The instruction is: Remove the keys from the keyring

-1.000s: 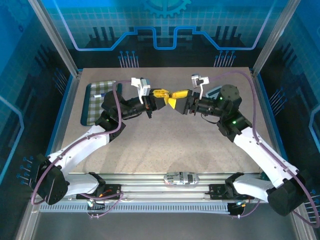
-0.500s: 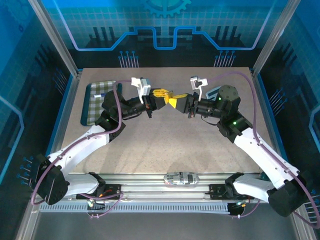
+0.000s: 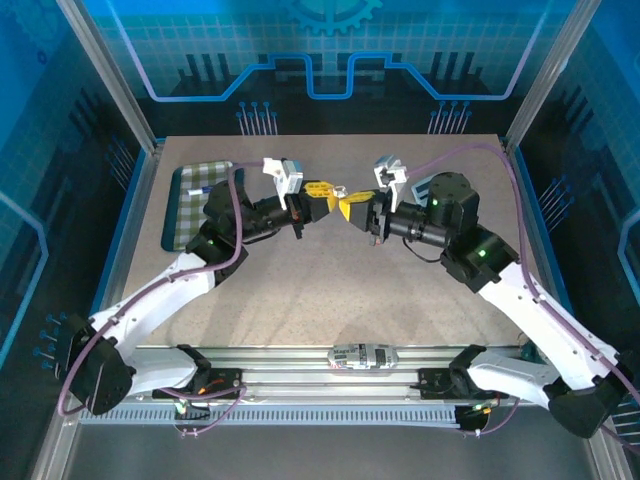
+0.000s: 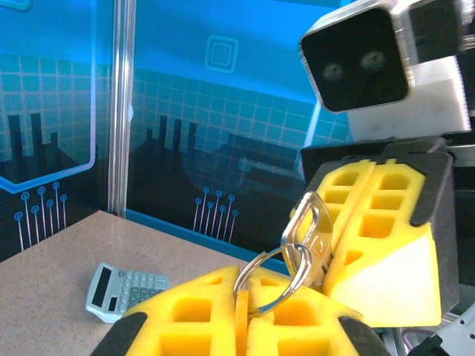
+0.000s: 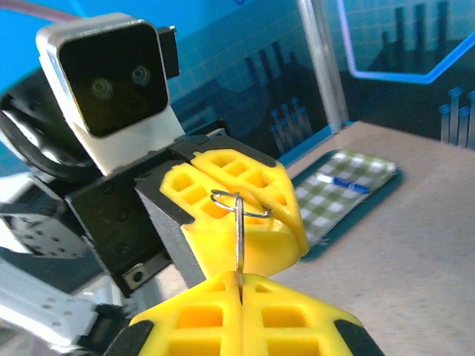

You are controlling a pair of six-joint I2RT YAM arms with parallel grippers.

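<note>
High over the table's back middle, both grippers meet tip to tip. My left gripper [image 3: 322,190] [image 4: 245,285] is shut on the keyring [image 4: 254,265], a thin silver wire loop pinched in the seam beside a narrow orange strip [image 4: 242,319]. A small silver-grey key [image 4: 318,243] hangs on that loop by its head. My right gripper [image 3: 352,206] [image 5: 239,278] is shut on the key [image 5: 239,237], seen edge-on, with the keyring [image 5: 223,199] lying flat above it against the left gripper's fingers [image 5: 223,185]. The key's blade is hidden between the right fingers [image 4: 371,222].
A grey calculator [image 4: 122,289] lies on the table at the back right, partly under the right arm [image 3: 425,185]. A green checked tray [image 3: 185,215] [image 5: 356,167] holding a blue-and-white pen [image 5: 343,183] sits at the back left. A small silvery object [image 3: 362,355] rests on the front rail.
The two grippers stay joined at the key and ring. The right arm has turned its wrist almost in place; the left gripper has hardly moved.
</note>
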